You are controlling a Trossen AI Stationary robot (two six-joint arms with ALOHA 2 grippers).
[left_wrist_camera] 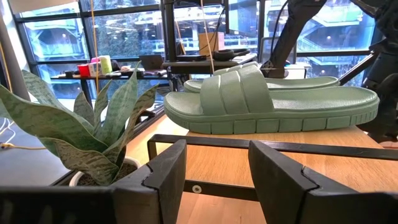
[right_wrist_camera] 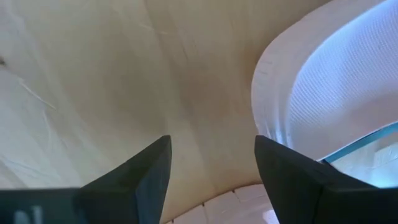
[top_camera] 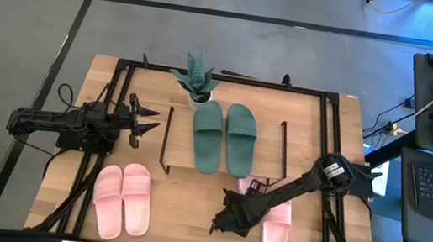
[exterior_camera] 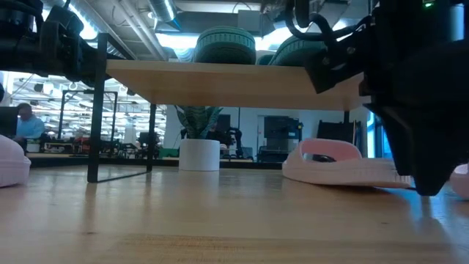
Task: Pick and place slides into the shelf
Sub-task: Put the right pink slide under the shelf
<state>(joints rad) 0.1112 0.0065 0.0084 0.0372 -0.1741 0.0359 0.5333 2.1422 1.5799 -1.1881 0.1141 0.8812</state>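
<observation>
Dark right gripper (top_camera: pixel 223 222) is down at the tabletop (top_camera: pixel 179 209) near the front edge, fingers spread with nothing between them; the right wrist view shows bare wood in the gap and the pale edge of a pink slide (right_wrist_camera: pixel 323 93) just beside one finger (right_wrist_camera: pixel 292 174). Right-hand pink pair (top_camera: pixel 270 222) lies on the table right next to that gripper, partly covered by the arm; in the low view one of them sits flat on the wood (exterior_camera: pixel 341 167). Left gripper (top_camera: pixel 151 120) hovers by the left end of the shelf (top_camera: pixel 301 150), fingers apart and empty, pointed toward the green slides (top_camera: pixel 223 135). Green pair sits side by side on the shelf's wooden top board, straps toward the plant end. Left wrist view looks across the black wire frame (left_wrist_camera: pixel 261 144) at the nearer green slide (left_wrist_camera: pixel 273 102). Second pink pair (top_camera: pixel 122 199) lies on the table front-left, well apart from both grippers. Potted plant (top_camera: pixel 197 78) stands at the back edge, just behind the green pair.
</observation>
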